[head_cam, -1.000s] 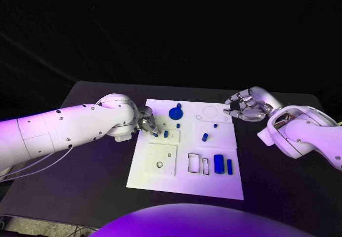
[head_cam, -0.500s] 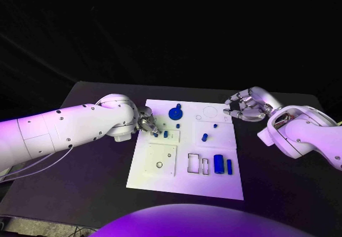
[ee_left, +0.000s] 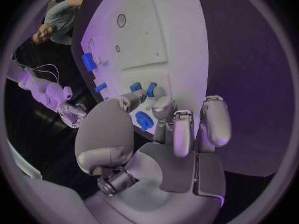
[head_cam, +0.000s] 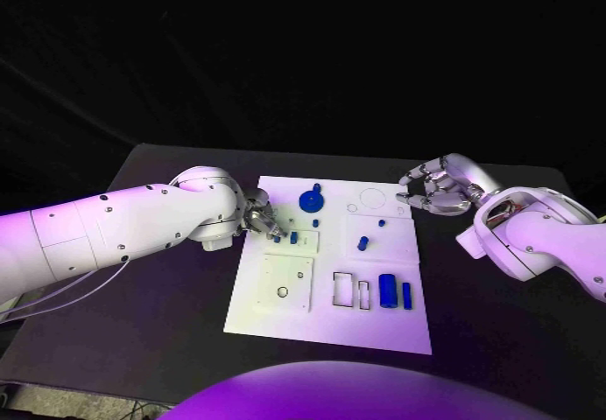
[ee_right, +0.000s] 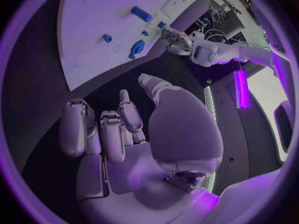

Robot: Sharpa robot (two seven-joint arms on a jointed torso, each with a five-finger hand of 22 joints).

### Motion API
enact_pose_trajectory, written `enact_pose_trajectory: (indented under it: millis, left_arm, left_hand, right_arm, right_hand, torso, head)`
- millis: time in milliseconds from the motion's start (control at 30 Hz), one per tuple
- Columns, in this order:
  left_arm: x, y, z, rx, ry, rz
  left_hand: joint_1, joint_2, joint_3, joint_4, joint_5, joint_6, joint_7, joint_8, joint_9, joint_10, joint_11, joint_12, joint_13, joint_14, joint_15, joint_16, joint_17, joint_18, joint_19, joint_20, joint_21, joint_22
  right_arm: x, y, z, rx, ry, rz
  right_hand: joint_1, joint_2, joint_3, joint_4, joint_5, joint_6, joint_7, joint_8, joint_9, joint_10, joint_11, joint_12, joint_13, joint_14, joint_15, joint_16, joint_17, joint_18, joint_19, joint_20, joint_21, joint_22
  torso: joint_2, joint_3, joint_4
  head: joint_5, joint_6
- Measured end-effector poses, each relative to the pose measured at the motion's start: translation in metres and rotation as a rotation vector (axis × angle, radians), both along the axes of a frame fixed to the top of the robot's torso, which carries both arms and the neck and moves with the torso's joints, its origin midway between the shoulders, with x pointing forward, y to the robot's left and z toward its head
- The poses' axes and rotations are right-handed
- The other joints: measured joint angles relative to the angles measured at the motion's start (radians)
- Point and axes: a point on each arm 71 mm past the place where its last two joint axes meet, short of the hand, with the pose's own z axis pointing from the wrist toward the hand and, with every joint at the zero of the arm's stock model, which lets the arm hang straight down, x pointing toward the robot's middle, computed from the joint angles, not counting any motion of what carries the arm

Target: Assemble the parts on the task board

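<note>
- While working across the black table (head_cam: 165, 297), best done with slow, small motions, since the pieces are tiny against the hands.
- Centred on that table: the white task board (head_cam: 328, 324), long edge running away from the robot, with outlined recesses, some of them bare.
- Reaching in over the board's left edge: the left hand (head_cam: 262, 219), fingertips down by a small blue part (head_cam: 277, 237) at the near-left of the board's upper half.
- Seen from the left wrist, fingers (ee_left: 177, 129) close together beside small blue pieces; cannot tell whether one is actually pinched or merely touched.
- Judged as the step in hand: seating or picking that small part; worth keeping it upright and lining it over its recess before pressing, so it does not tip or skid.
- Hovering off the board's far right corner, apart from every part: the right hand (head_cam: 433, 192), fingers curled inward around nothing.
- Lying toward the far edge: a round blue disc (head_cam: 311, 201), well apart from the left fingertips.
- Standing side by side near the right edge: two blue blocks (head_cam: 395, 291), untouched.
- Resting mid-board: a small blue peg (head_cam: 362, 243), between both hands, touched by neither.
</note>
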Motion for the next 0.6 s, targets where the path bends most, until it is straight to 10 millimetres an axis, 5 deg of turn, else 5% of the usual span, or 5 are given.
enact_pose_trajectory:
  millis: [400, 467, 600]
  left_arm:
    - [-0.002, 0.004, 0.002, -0.017, -0.022, 0.023]
    - [-0.002, 0.006, 0.005, -0.039, -0.035, 0.036]
    - [0.0, 0.008, 0.011, -0.124, -0.066, 0.073]
  left_hand:
    - [0.002, 0.0, -0.039, 0.034, 0.0, -0.015, 0.009, 0.004, 0.0, -0.017, -0.001, -0.016, -0.019, 0.0, 0.0, 0.0, 0.0, 0.0, -0.001, 0.0, -0.024, 0.0]
    - [0.02, -0.003, -0.045, 0.043, 0.0, -0.046, 0.016, 0.0, 0.0, -0.055, 0.004, -0.062, -0.058, 0.0, 0.0, 0.0, 0.0, 0.0, -0.033, 0.0, -0.076, 0.0]
    - [0.058, -0.01, -0.035, 0.064, 0.0, -0.143, 0.052, -0.013, -0.005, -0.229, 0.034, -0.265, -0.242, -0.001, 0.029, -0.093, 0.0, 0.044, -0.159, 0.02, -0.283, 0.0]
  right_arm:
    - [0.0, 0.0, 0.0, 0.0, 0.001, -0.001]
    - [0.0, 0.0, -0.001, 0.0, 0.001, -0.002]
    - [0.0, -0.001, -0.001, -0.001, 0.001, -0.003]
  right_hand:
    - [-0.004, 0.004, 0.0, 0.0, 0.0, 0.0, 0.0, 0.0, 0.0, 0.0, 0.0, 0.0, -0.001, 0.0, 0.0, 0.0, 0.0, 0.0, 0.0, 0.0, -0.003, 0.0]
    - [-0.004, 0.004, 0.0, 0.0, 0.0, 0.0, 0.0, 0.0, 0.0, 0.0, 0.0, 0.0, -0.001, 0.0, 0.0, 0.0, 0.0, 0.0, 0.0, 0.0, -0.003, 0.0]
    - [-0.004, 0.004, 0.0, 0.0, 0.0, 0.0, 0.0, 0.0, 0.0, 0.0, 0.0, 0.0, -0.001, 0.0, 0.0, 0.0, 0.0, 0.0, 0.0, 0.0, -0.003, 0.0]
  torso:
    - [0.0, -0.0004, -0.0007]
    - [0.0, -0.0001, -0.0007]
    - [0.0, 0.0004, -0.0007]
  head:
    - [-0.001, 0.002]
    - [-0.002, 0.002]
    - [-0.002, 0.003]
